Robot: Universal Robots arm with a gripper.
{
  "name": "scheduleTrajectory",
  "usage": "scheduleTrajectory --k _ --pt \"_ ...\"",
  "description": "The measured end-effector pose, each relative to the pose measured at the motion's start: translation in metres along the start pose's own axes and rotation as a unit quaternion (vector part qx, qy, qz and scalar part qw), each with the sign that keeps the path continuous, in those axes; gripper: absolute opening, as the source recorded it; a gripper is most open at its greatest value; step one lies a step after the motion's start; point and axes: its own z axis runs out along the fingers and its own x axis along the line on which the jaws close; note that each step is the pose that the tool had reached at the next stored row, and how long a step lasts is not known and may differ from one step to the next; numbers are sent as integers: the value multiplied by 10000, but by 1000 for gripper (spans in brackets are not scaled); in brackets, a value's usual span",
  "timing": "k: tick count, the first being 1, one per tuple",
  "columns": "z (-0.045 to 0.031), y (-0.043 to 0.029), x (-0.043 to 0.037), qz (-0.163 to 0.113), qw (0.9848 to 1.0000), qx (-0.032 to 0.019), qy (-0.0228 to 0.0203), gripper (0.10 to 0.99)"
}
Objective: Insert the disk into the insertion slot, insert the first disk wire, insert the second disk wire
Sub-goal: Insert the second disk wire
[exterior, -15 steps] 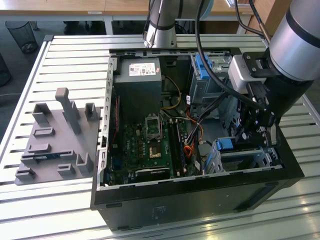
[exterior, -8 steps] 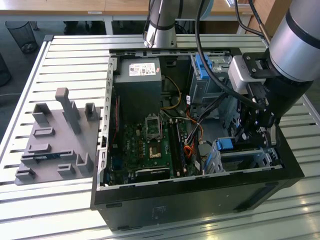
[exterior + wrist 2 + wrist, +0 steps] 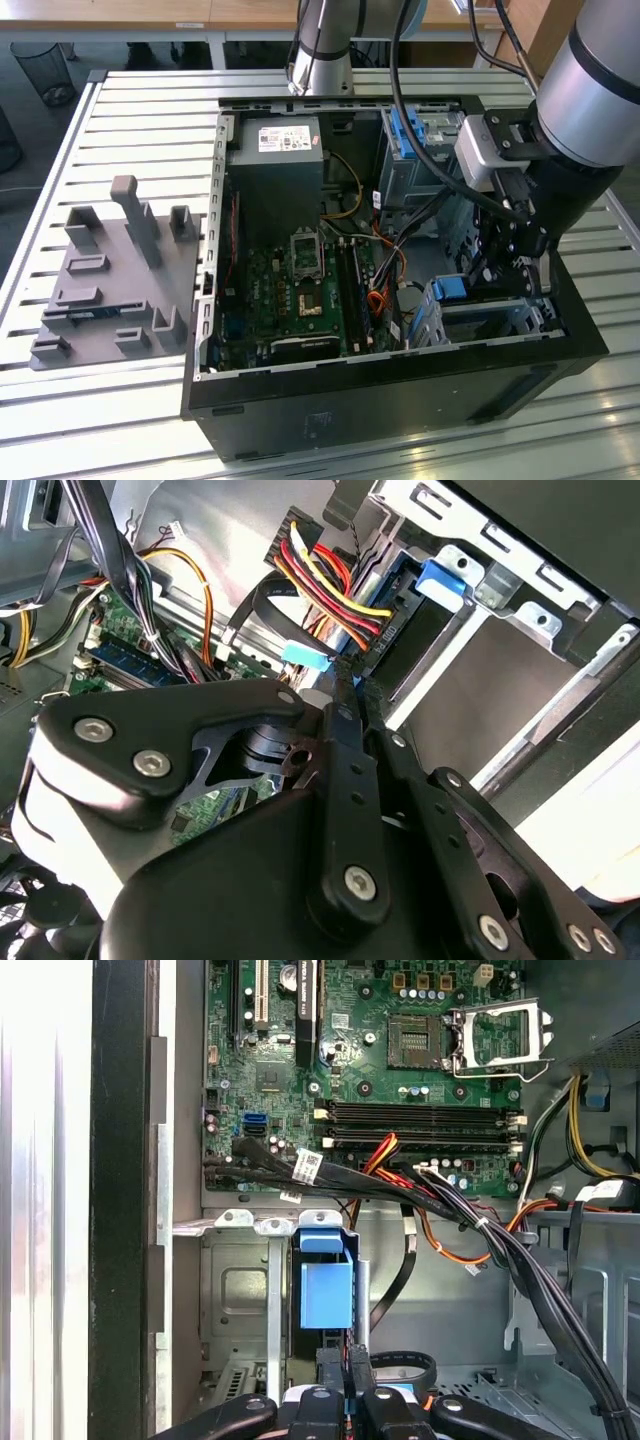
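The disk sits in the insertion slot (image 3: 500, 318), a low silver cage in the case's corner at the exterior view's right. Its blue carrier tab (image 3: 450, 290) shows at the slot's mouth (image 3: 520, 570), and in both wrist views (image 3: 445, 580) (image 3: 325, 1243). A bundle of red, yellow and orange disk wires (image 3: 335, 600) runs to a black plug at the disk's edge. My gripper (image 3: 498, 280) hangs just above the slot (image 3: 235, 1290). Its fingers (image 3: 345, 730) stand pressed together at the light blue end (image 3: 305, 655) of a flat black disk wire (image 3: 400, 1280).
The open black computer case holds a green motherboard (image 3: 300, 290), a grey power supply (image 3: 275, 165) and a taller cage with a blue latch (image 3: 410, 130). Black cable bundles (image 3: 480, 1225) cross beside the slot. A grey fixture plate (image 3: 110, 280) lies outside the case on the slatted table.
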Motion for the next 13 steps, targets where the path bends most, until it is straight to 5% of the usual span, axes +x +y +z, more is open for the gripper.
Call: scheduleTrajectory --k 10,13 --pt "2 0 0 0 10000 0 -1 149" --pt "3 0 0 0 10000 0 -1 224"
